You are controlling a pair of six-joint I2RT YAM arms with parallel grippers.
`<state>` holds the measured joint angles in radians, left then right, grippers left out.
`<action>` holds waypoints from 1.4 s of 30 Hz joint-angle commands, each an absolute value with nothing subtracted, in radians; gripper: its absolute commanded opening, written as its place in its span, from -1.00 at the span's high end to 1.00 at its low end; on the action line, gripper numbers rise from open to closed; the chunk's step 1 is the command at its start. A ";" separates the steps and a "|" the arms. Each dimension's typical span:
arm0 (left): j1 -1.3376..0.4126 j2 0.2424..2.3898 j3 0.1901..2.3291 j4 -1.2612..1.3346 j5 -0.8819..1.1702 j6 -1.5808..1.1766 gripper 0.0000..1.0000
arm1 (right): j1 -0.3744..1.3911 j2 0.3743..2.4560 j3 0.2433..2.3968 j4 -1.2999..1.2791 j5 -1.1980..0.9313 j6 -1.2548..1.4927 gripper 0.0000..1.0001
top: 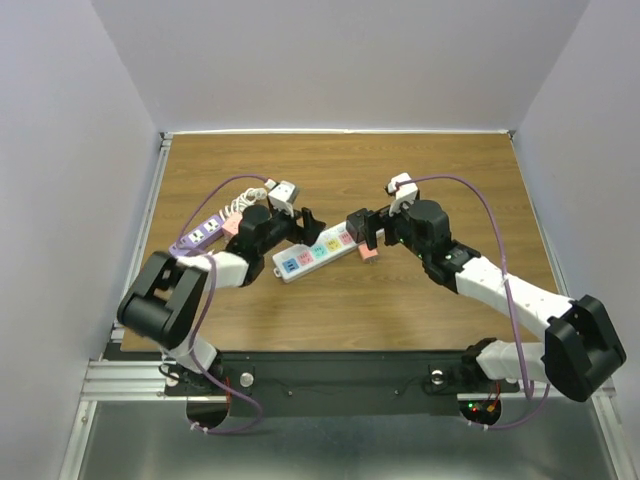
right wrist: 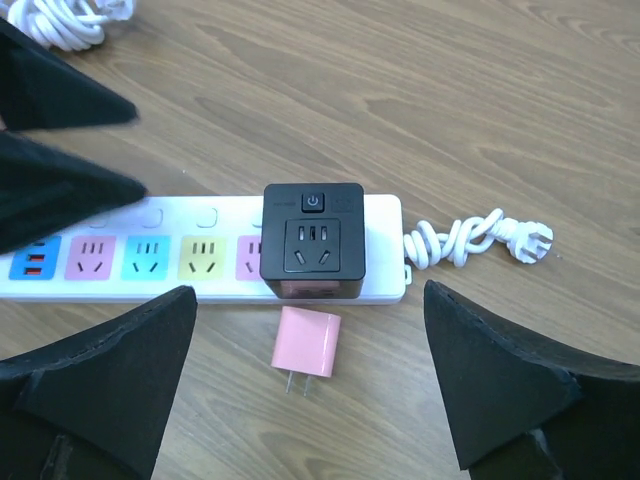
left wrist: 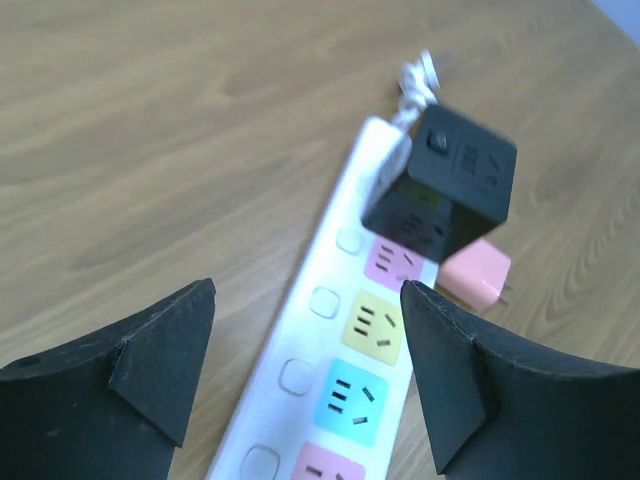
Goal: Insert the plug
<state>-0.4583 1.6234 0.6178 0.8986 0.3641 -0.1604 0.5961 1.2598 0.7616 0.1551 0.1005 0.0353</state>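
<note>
Well, I see the white power strip (right wrist: 385, 240) lying flat on the wooden surface (right wrist: 400, 80). A black cube (right wrist: 312, 243) sits in the socket at its cord end. The little pink plug (right wrist: 308, 343) is not in any socket. It lies flat on the surface just beside the strip, right by the cube. My right tool (right wrist: 310, 293) hangs over the plug, wide open and holding nothing. My left tool (left wrist: 308, 300) is over the coloured sockets, wide open too, with nothing in it.
</note>
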 commanded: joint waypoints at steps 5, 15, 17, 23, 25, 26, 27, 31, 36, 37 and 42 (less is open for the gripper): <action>-0.436 1.335 0.551 0.706 -0.254 -0.286 -0.96 | 0.586 1.200 0.704 0.385 0.043 -0.032 -1.00; -0.344 1.327 0.523 0.554 -0.591 -0.515 -0.97 | 0.517 1.269 0.690 0.483 -0.100 -0.049 -1.00; -0.334 1.331 0.529 0.537 -0.589 -0.526 -0.97 | 0.494 1.298 0.693 0.497 -0.136 -0.045 -1.00; -0.327 1.396 0.590 0.493 -0.583 -0.531 -0.97 | 0.457 1.350 0.693 0.529 -0.193 -0.029 -1.00; -0.322 1.423 0.618 0.473 -0.568 -0.520 -0.97 | 0.451 1.355 0.693 0.531 -0.199 -0.029 -1.00; -0.319 1.455 0.635 0.459 -0.565 -0.520 -0.97 | 0.448 1.355 0.693 0.532 -0.207 -0.028 -1.00; -0.319 1.469 0.664 0.430 -0.565 -0.520 -0.97 | 0.446 1.350 0.690 0.534 -0.210 -0.029 -1.00; -0.314 1.517 0.704 0.399 -0.565 -0.520 -0.97 | 0.445 1.325 0.675 0.537 -0.218 -0.029 -1.00; -0.298 1.581 0.765 0.347 -0.523 -0.502 -0.97 | 0.443 1.299 0.661 0.541 -0.235 -0.032 -1.00; -0.298 1.603 0.791 0.330 -0.509 -0.489 -0.97 | 0.443 1.295 0.657 0.540 -0.235 -0.034 -1.00; -0.298 1.618 0.808 0.318 -0.468 -0.466 -0.96 | 0.443 1.296 0.653 0.541 -0.230 -0.035 -1.00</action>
<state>-0.2993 1.6291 0.7788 0.3450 -0.4988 -0.4896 0.4507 1.3205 0.6552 0.4812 -0.2211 -0.0299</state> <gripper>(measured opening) 0.985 0.998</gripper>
